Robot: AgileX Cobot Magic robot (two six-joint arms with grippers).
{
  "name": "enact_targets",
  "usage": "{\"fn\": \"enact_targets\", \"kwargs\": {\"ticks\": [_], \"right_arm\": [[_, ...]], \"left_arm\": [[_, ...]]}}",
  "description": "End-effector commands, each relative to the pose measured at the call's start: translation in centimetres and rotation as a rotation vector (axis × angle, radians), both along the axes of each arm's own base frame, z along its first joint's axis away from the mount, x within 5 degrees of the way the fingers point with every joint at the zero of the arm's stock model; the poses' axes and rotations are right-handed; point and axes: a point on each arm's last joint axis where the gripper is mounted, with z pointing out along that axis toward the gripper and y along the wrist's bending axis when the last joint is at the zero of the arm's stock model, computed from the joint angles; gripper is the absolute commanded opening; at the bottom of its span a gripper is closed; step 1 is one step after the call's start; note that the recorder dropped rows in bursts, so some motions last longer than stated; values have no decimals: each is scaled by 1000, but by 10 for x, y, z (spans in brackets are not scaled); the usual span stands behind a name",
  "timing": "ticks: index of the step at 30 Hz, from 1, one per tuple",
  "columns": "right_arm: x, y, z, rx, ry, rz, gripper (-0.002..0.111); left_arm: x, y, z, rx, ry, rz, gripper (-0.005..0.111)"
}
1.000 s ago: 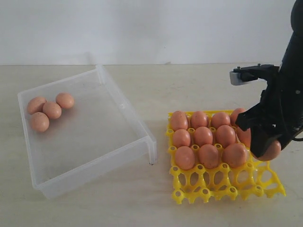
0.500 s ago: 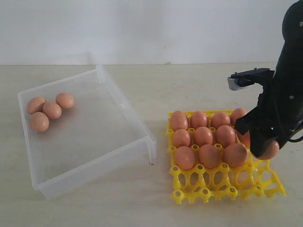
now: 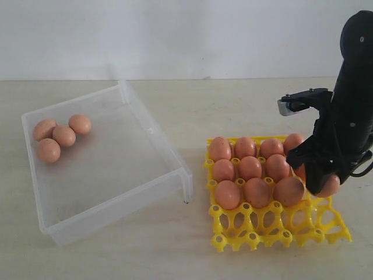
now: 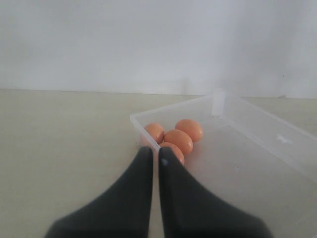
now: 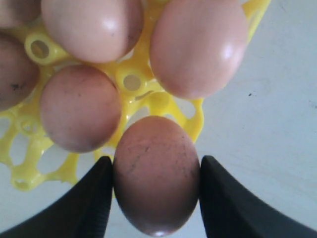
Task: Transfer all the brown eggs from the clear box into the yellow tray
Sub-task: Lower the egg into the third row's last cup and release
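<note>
In the exterior view, the right hand [image 3: 322, 184] hung over the right edge of the yellow tray [image 3: 274, 236], pinching one brown egg [image 3: 333, 186] just above the third row. The three back rows were nearly full and the front row was bare. Four more brown eggs [image 3: 64, 135] lay clustered in a far corner of the clear box [image 3: 175, 160], well apart from the tray on the worktop [image 3: 175, 251]; the left hand was not visible there. In the left wrist view, the left hand [image 4: 154, 151] was pressed together and carried nothing, its tips pointing from a distance toward the box corner where those four eggs [image 4: 178, 141] touched one another. In the right wrist view, the two dark fingers [image 5: 96, 198] clamped the egg [image 5: 156, 173] across its broad middle. The egg sat at the tray's outer rim [image 5: 158, 101], with bare worktop beyond it. Such an egg was probably light and rigid but brittle, and its smooth curved shell was apt to slide out of a pinch placed toward either end. The safest hold looked like the one shown: opposite sides at the widest girth, with only modest squeeze. It likely needed lowering gently into an open cup, since a drop or a knock against a neighbour could crack it.
</note>
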Motion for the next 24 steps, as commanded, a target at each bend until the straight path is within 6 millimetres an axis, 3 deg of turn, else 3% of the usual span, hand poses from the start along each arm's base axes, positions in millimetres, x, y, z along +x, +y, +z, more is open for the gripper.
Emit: {"fn": "enact_targets", "kwargs": {"ticks": [1, 19, 24], "right_arm": [[2, -2, 0, -7, -30, 10, 0], [1, -2, 0, -6, -20, 9, 0], [-1, -2, 0, -3, 0, 10, 19]], "left_arm": [[0, 0, 0, 0, -5, 2, 4], [0, 0, 0, 0, -5, 2, 4], [0, 0, 0, 0, -5, 2, 4]]}}
